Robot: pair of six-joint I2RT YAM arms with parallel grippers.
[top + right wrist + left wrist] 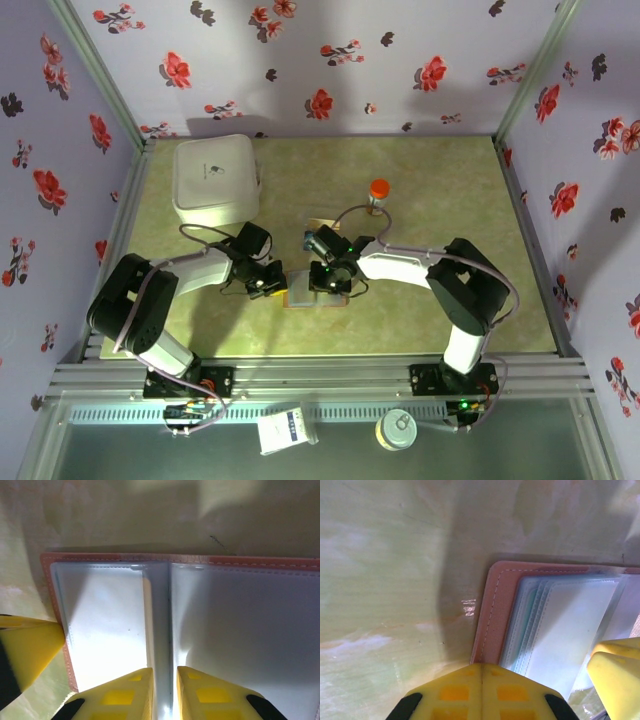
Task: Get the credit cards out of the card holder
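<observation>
White box (215, 178): just beyond the left claw (481, 672) and slightly to its left, close to it. A small dark mark on its lid is not legible.

Left claw: fingers together, no gap at the seam, tips against the stitched left border of the card holder (492, 615). Bare table (380, 580) lies left of this claw, giving open room.

Card holder: lies open and flat between the two claws. The brown border shows along its left and far edges, with clear sleeves (240, 640) stacked inside. What the sleeves hold cannot be told.

Right claw (165, 680): just right of the left claw, tips over the holder's centre fold. Its fingers are a narrow slot apart with an upright sleeve leaf between them. Whether they clamp it cannot be told.

An orange-capped bottle (379, 190) stands beyond the right claw, apart from it. Open table lies to the claw's right.

Near rail, behind both claws: a white packet (283, 430) with blue print and a round tin (397, 430). The print is too small to read.
</observation>
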